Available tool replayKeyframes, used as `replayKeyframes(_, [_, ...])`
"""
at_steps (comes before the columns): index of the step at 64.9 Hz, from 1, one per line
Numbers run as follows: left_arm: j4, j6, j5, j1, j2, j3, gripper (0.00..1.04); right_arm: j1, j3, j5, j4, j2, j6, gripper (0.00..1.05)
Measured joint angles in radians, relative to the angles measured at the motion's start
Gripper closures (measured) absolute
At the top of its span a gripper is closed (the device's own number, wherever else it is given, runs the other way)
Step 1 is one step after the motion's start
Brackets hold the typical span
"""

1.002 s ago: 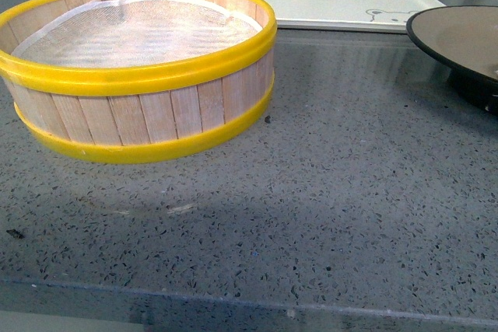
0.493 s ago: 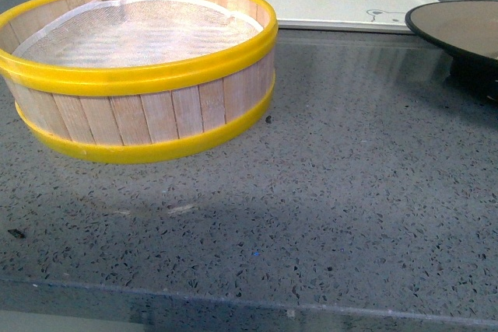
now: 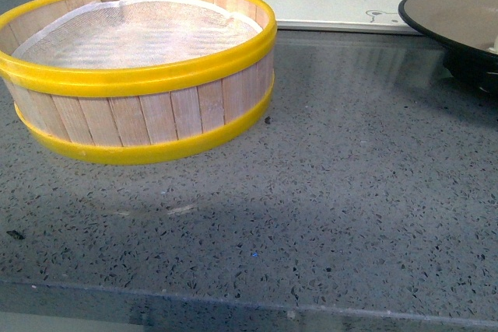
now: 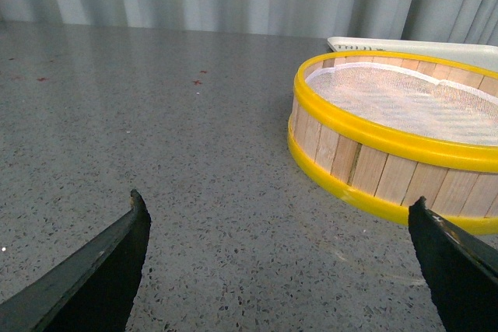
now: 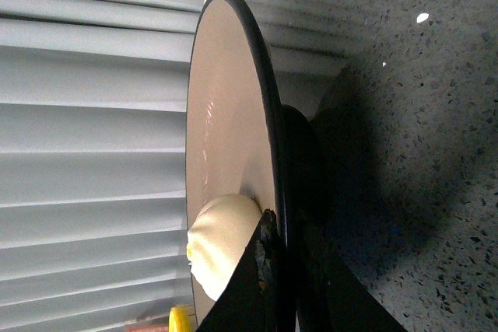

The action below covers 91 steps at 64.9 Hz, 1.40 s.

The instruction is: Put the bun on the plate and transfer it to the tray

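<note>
The plate (image 3: pixel 455 21), tan inside with a black rim and foot, hangs above the counter at the far right of the front view, just in front of the white tray (image 3: pixel 327 1). In the right wrist view my right gripper (image 5: pixel 282 227) is shut on the rim of the plate (image 5: pixel 226 114), one finger on each face. The white bun (image 5: pixel 222 242) rests on the plate right beside that finger. My left gripper (image 4: pixel 276 215) is open over bare counter with nothing between its fingers. Neither gripper shows in the front view.
A wooden steamer basket (image 3: pixel 140 68) with yellow bands and a white cloth liner stands at the left. In the left wrist view the basket (image 4: pixel 389 161) lies beyond one finger. Grey speckled counter (image 3: pixel 350 192) spreads across the front. Pleated curtains close the back.
The plate has shifted a little to the left and risen slightly in the front view, now overlapping the tray's right corner. The basket and tray have not moved.
</note>
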Motion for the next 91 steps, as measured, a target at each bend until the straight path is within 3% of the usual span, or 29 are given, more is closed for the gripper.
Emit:
replayKeyframes(23, [0.0,0.0,0.0,0.0,0.0,0.0,0.07,0.087,0.196,0.073,-0.005,0.102,0.067,1.02])
replayKeyframes(52, [0.0,0.0,0.0,0.0,0.0,0.0,0.07,0.149,0.624,0.137,-0.148,0.411,0.054,1.02])
replayKeyframes(91, [0.0,0.0,0.0,0.0,0.0,0.0,0.07,0.225,0.793,0.182,-0.233,0.587,0.01,1.02])
